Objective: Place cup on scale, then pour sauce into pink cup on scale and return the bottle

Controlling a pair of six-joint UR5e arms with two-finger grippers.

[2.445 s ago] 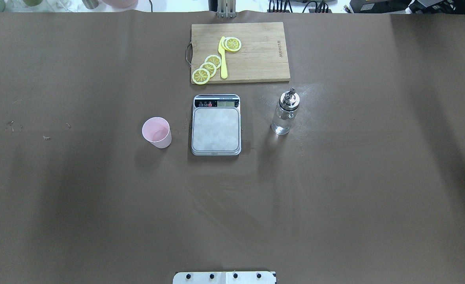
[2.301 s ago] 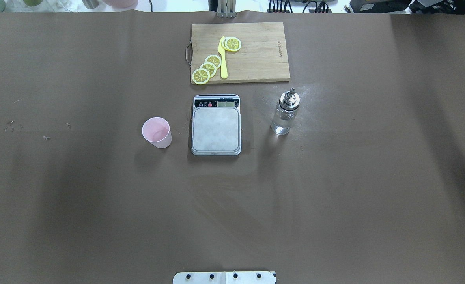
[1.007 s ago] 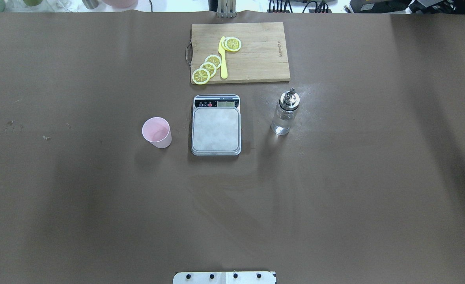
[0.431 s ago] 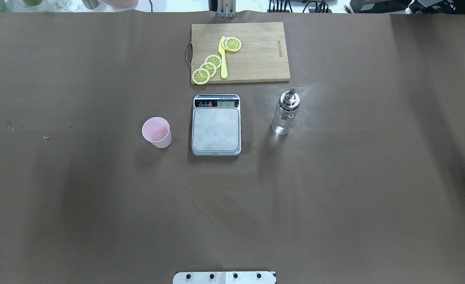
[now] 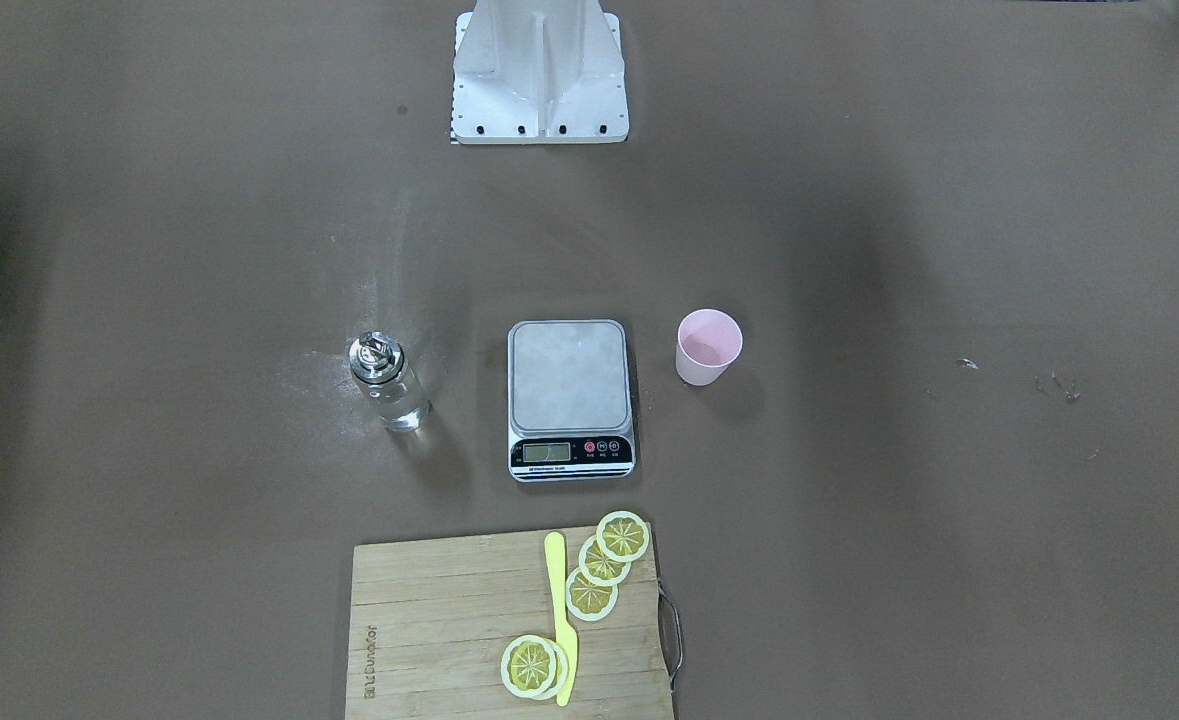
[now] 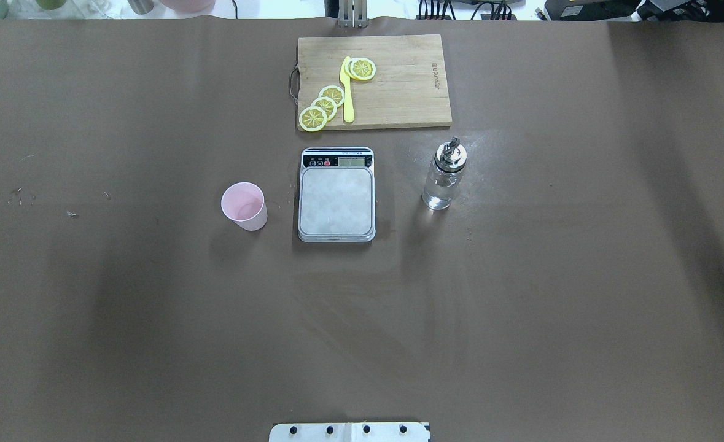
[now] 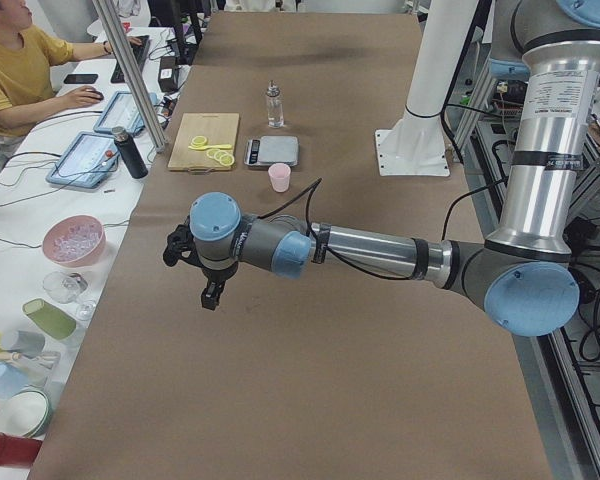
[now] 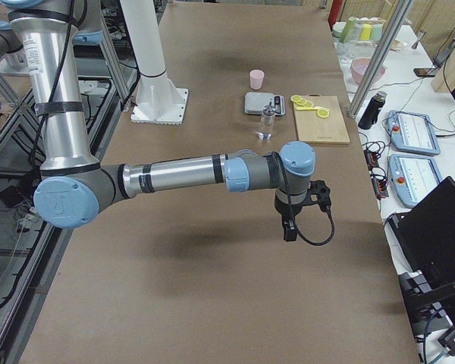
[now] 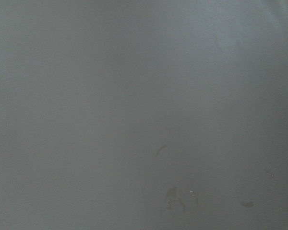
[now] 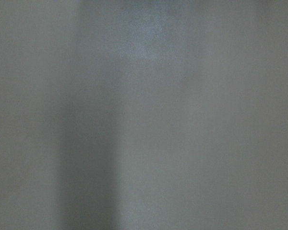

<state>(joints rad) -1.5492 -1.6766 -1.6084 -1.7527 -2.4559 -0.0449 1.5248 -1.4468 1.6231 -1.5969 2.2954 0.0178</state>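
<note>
The pale pink cup [image 6: 244, 206] stands upright on the brown table, just left of the scale [image 6: 336, 202], whose steel plate is bare. The clear glass bottle [image 6: 443, 178] with a metal pourer cap stands upright to the scale's right, with clear sauce in it. The front view also shows the cup [image 5: 708, 347], the scale [image 5: 570, 375] and the bottle [image 5: 389, 390]. My left gripper [image 7: 209, 296] shows only in the exterior left view, above the table and well short of the cup. My right gripper [image 8: 289, 228] shows only in the exterior right view, short of the bottle. I cannot tell whether either is open or shut.
A wooden cutting board [image 6: 398, 92] with lemon slices [image 6: 323, 105] and a yellow knife [image 6: 347, 92] lies beyond the scale. The robot's white base plate [image 5: 539, 100] is at the near table edge. Both wrist views show only table surface.
</note>
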